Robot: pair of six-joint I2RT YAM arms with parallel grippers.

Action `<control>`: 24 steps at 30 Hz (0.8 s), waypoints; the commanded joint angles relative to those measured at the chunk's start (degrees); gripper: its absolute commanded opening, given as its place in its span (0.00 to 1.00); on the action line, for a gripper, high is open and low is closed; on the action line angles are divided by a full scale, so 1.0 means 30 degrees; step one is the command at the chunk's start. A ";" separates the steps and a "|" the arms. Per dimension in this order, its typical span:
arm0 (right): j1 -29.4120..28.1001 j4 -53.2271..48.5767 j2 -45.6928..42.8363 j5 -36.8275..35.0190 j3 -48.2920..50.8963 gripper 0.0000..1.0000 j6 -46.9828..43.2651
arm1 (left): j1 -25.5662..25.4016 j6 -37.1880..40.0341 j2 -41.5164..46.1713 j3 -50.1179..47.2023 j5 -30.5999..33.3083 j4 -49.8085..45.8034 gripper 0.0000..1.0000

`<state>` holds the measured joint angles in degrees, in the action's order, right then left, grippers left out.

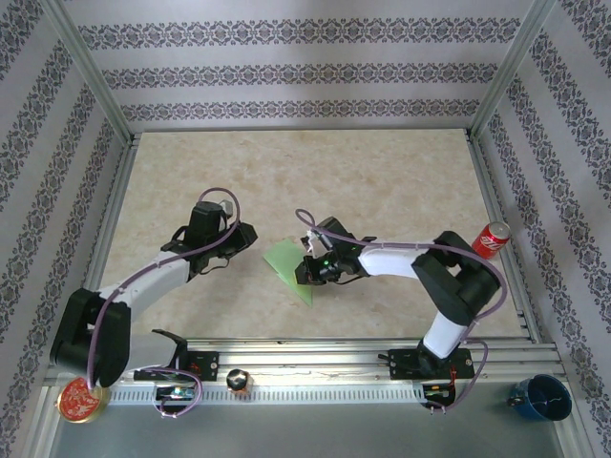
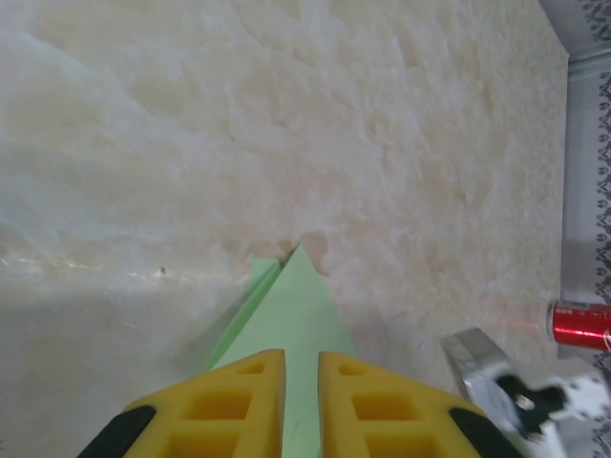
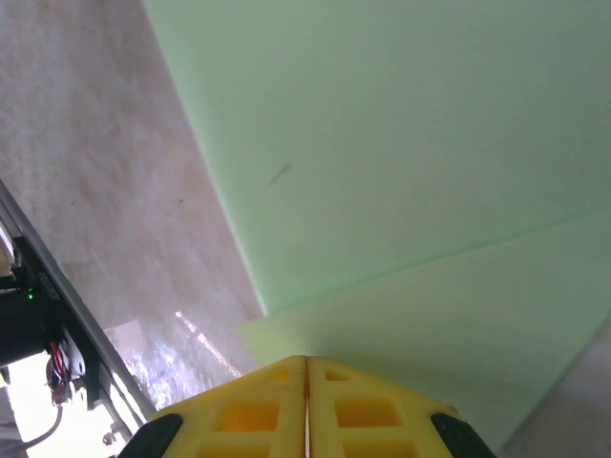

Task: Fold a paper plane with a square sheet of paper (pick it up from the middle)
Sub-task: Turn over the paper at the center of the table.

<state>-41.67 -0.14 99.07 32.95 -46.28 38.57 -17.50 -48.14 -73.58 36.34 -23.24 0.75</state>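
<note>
The pale-green paper (image 1: 286,260) is folded to a point and sits at the middle of the table, between my two grippers. In the left wrist view the paper (image 2: 301,305) runs out to a sharp tip ahead of the left gripper (image 2: 301,355). Its yellow fingers stand a narrow gap apart, with green showing through the gap. From above, the left gripper (image 1: 250,237) is at the paper's left corner. The right gripper (image 1: 307,272) is over the paper's right side. In its wrist view the right gripper (image 3: 306,359) is shut, and a flap of the paper (image 3: 401,143) meets its fingertips.
A red can (image 1: 492,239) stands at the right edge of the table, also seen as the can (image 2: 579,324) from the left wrist. A blue cup (image 1: 539,396), a round tin (image 1: 78,399) and a small dark object (image 1: 239,382) lie beyond the near rail (image 1: 334,348). Patterned walls close in three sides.
</note>
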 commanded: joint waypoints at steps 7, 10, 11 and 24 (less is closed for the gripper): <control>-0.0222 0.1260 0.1771 -0.1316 0.0047 0.09 0.3353 | 0.0208 -0.0312 -0.0639 0.0681 -0.2618 0.1382 0.15; -0.0347 0.2157 0.1590 -0.2644 0.0800 0.07 0.5259 | 0.0208 -0.0634 -0.0944 0.0258 -0.3066 0.2087 0.15; -0.0419 0.2463 0.1463 -0.3122 0.1036 0.07 0.5876 | 0.0219 -0.0730 -0.1137 0.0251 -0.3239 0.2270 0.15; -0.1110 0.8585 0.1156 -0.6489 0.3917 0.06 1.2120 | -0.0719 -0.1703 -0.4056 0.1455 -0.5139 0.3796 0.10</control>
<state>-44.80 25.63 100.86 20.36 -36.40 70.50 -18.57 -51.96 -84.38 38.68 -36.32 8.54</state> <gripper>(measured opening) 0.066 0.103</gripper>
